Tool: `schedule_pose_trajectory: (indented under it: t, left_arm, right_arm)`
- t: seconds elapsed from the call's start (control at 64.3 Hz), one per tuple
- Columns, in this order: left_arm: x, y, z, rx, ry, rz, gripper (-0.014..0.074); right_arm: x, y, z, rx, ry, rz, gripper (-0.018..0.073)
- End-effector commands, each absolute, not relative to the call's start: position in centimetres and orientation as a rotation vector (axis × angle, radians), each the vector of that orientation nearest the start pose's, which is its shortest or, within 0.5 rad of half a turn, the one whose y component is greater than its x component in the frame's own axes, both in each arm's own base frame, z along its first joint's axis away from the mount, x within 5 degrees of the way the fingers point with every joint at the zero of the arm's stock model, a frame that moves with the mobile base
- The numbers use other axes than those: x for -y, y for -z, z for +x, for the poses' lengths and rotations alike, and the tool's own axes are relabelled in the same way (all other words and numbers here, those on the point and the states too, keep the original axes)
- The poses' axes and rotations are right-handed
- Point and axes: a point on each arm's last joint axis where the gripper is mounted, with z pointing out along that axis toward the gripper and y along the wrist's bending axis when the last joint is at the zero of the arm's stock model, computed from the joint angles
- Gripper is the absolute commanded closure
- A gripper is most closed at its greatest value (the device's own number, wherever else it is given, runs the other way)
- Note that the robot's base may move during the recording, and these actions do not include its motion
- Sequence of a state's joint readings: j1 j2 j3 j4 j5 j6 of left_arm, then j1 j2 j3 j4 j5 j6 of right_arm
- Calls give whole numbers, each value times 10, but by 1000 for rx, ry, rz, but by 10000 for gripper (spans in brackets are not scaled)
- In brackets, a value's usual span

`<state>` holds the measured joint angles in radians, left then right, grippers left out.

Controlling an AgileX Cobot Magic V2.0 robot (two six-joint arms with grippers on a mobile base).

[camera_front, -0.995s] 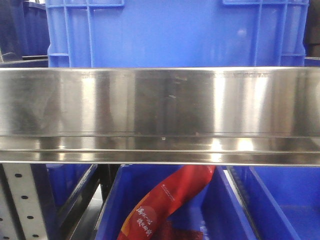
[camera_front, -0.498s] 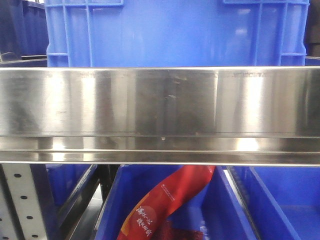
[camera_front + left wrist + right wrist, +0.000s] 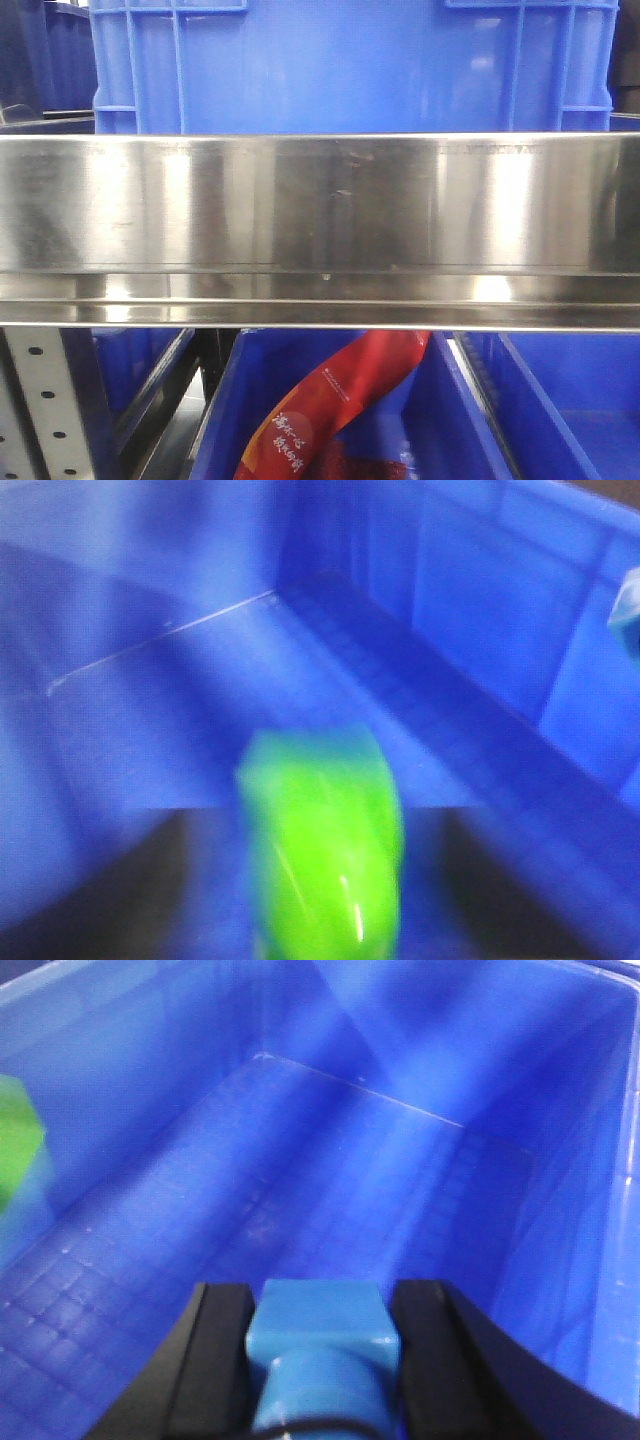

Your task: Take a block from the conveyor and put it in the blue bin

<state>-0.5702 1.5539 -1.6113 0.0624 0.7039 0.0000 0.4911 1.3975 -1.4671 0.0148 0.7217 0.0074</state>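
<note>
Right wrist view: a light-blue, square-topped plastic block [image 3: 322, 1345] sits pinched between the right gripper [image 3: 322, 1360]'s black fingers [image 3: 215, 1360], hanging over the smooth floor of the blue plastic bin [image 3: 300, 1160]. It looks light, rigid and smooth, best squeezed on its flat sides. In the blurred left wrist view, a glossy rounded green block [image 3: 325, 850] looks held by the left gripper [image 3: 325, 920] above the same bin.

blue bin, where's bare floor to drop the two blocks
Most of the blue bin floor is bare: the stretch ahead of the blue block in the right gripper up to the far wall. The green block sits at the left side.
</note>
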Motion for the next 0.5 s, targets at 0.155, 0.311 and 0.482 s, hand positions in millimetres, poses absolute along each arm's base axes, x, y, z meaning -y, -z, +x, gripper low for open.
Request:
schedule_pose_trajectory:
  t: [0.155,0.311,0.482]
  left_arm:
    - [190,-426,295,-2016,319,610,141]
    - [181,-442,281,-1992,333,599,293]
    - [163,-465,253,-1970,334,590,561]
  right_arm:
    - [-145,-425,269,-2088,-306,-510,13]
    - [-137,-439,254,-2051,-314,-502,153]
    - [-122,-465,226,-1958,-333,-479,494]
